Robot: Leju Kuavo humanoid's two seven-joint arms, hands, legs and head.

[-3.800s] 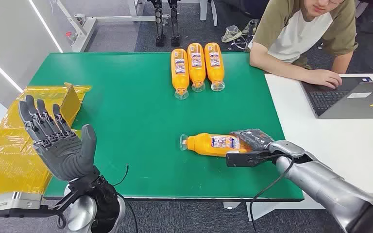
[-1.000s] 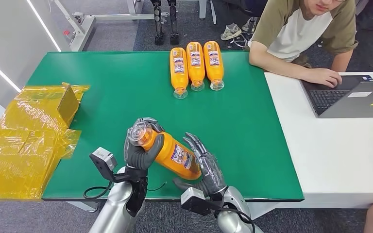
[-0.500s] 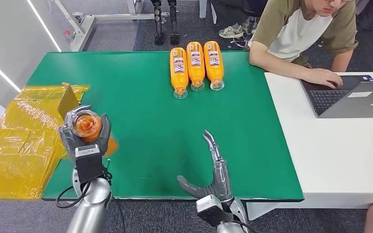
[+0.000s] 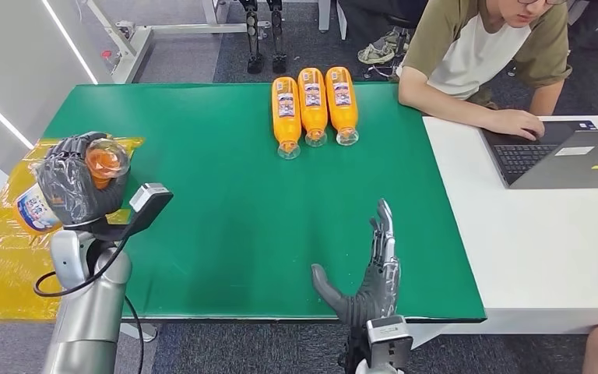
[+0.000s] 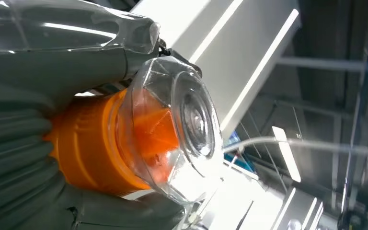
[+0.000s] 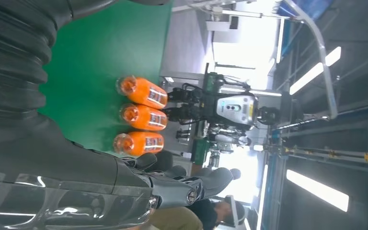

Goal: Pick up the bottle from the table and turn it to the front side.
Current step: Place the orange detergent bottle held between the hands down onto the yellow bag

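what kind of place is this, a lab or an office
Most likely a robotics lab: another humanoid robot stands beyond the green table, a person works at a laptop alongside, and ceiling strip lights run overhead.

The green bench (image 4: 226,195) lies bare across its middle and near half, giving a hand wide passage. Three orange bottles (image 4: 314,105) lie side by side, touching, at the far edge. Yellow plastic wrapping (image 4: 8,249) crowds the left end; a person's forearm (image 4: 467,113) rests at the far right corner.
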